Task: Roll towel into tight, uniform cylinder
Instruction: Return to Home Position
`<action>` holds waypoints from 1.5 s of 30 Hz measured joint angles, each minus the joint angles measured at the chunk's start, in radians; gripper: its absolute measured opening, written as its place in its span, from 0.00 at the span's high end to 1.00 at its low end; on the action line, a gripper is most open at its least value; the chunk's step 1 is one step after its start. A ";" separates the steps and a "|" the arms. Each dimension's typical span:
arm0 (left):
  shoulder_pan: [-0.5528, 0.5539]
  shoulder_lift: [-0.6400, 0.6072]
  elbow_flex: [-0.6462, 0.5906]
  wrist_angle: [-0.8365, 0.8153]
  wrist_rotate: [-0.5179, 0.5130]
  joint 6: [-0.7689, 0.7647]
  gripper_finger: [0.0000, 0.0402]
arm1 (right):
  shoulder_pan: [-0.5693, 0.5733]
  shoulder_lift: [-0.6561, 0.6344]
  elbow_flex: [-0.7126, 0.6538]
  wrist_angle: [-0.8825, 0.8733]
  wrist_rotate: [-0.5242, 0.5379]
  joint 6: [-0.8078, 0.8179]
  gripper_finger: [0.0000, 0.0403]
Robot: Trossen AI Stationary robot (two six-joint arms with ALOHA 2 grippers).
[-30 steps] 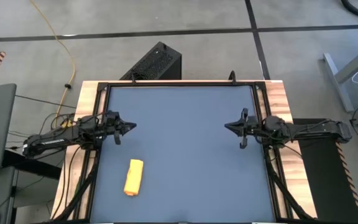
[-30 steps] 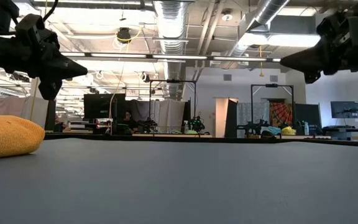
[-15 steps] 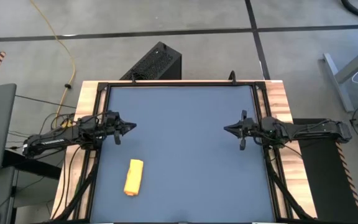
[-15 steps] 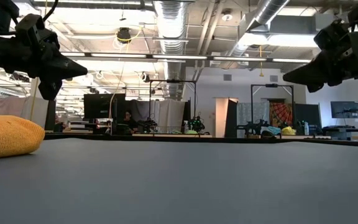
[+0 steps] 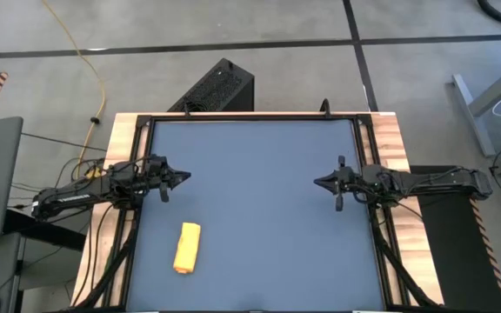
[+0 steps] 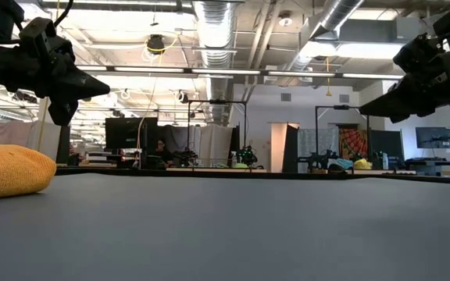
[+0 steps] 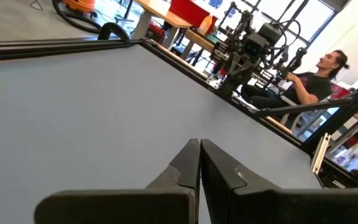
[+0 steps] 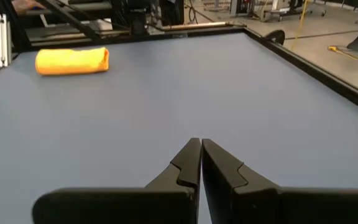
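High: rolled towel point(image 5: 187, 247) lies on mat point(image 5: 259, 217), left side, near L gripper point(image 5: 183, 176), not touching; R gripper point(image 5: 317, 182) well apart at right edge.
Low: both grippers hang above mat.
L wrist: fingers together.
R wrist: fingers together, towel far across mat.

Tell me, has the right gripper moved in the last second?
Yes. In the low view the right gripper has sunk below the ceiling light strip it was level with.
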 joint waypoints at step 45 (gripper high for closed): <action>0.000 0.000 0.000 -0.001 0.000 0.000 1.00 | 0.000 0.000 0.000 -0.014 0.000 0.000 0.90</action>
